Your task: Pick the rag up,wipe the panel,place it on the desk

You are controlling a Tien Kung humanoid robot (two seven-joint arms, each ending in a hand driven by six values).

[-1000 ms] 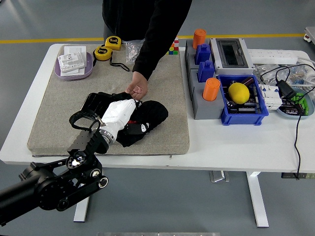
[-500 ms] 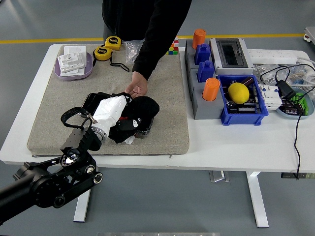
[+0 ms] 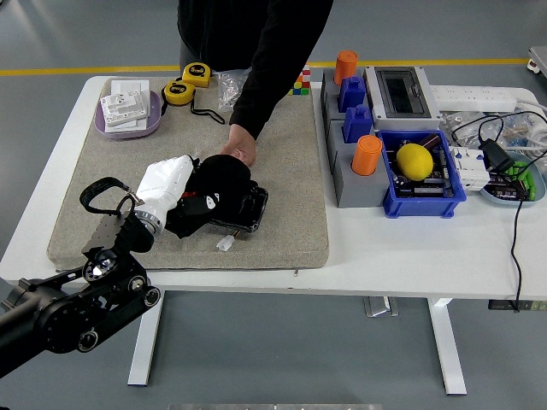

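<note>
The black rag point(image 3: 224, 175) lies bunched over a dark panel point(image 3: 244, 211) on the grey mat point(image 3: 282, 171), hiding most of it. The left hand point(image 3: 184, 192) grips the rag, its fingers buried in cloth. A person's hand point(image 3: 242, 154) touches the rag's far edge.

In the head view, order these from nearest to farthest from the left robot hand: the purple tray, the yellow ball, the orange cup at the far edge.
From the left robot hand:
1. Purple tray, far-left corner.
2. Orange cup, far edge, right of centre.
3. Yellow ball, in the blue bin on the right.
</note>
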